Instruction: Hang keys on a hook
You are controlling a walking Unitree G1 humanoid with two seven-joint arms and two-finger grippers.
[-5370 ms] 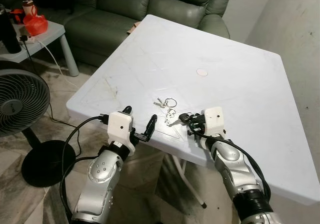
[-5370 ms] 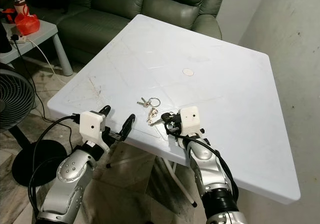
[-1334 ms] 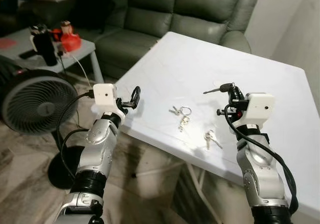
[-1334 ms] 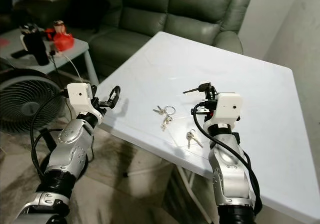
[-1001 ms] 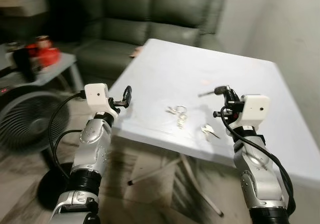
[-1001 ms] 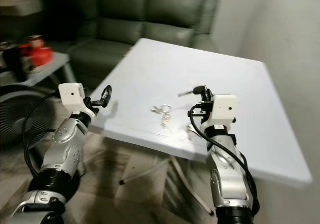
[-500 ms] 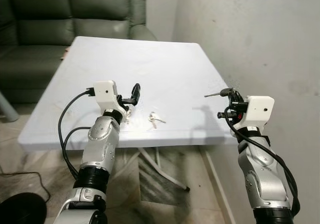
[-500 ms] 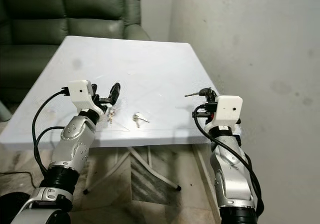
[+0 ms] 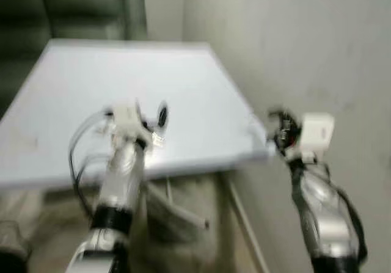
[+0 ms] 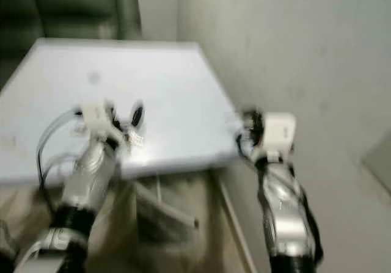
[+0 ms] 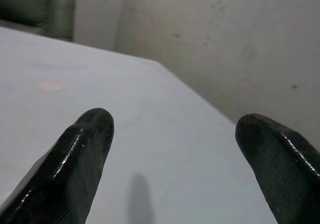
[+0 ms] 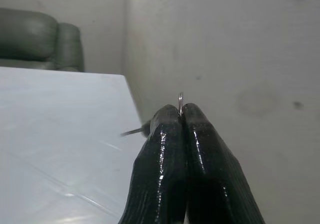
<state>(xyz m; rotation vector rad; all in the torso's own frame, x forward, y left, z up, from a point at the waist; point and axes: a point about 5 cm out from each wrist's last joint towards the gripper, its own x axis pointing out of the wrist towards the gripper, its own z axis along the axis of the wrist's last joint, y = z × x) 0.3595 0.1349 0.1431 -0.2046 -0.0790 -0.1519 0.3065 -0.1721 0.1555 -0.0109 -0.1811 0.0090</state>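
The head views are blurred by motion. My right gripper (image 12: 181, 115) is shut on a key: a thin metal ring (image 12: 180, 100) pokes up between the fingertips and the key's blade (image 12: 133, 132) sticks out sideways. In the left eye view this gripper (image 9: 278, 125) is held up just past the white table's right edge, close to the grey wall (image 9: 317, 47). My left gripper (image 9: 160, 115) hovers over the table (image 9: 73, 77) near its front, open with nothing between its fingers (image 11: 85, 134). A small pale blur (image 10: 135, 140) on the table beside it could be more keys.
A bare plaster wall (image 12: 240, 48) with small marks rises to the right, directly behind the table. A dark green sofa (image 9: 73, 4) stands beyond the table's far edge. Table legs (image 9: 177, 209) cross beneath the tabletop over a tiled floor.
The whole picture has swung further right and blurred, so the camera is moving. Both arms have risen and turned, the right still holding the key and the left still open.
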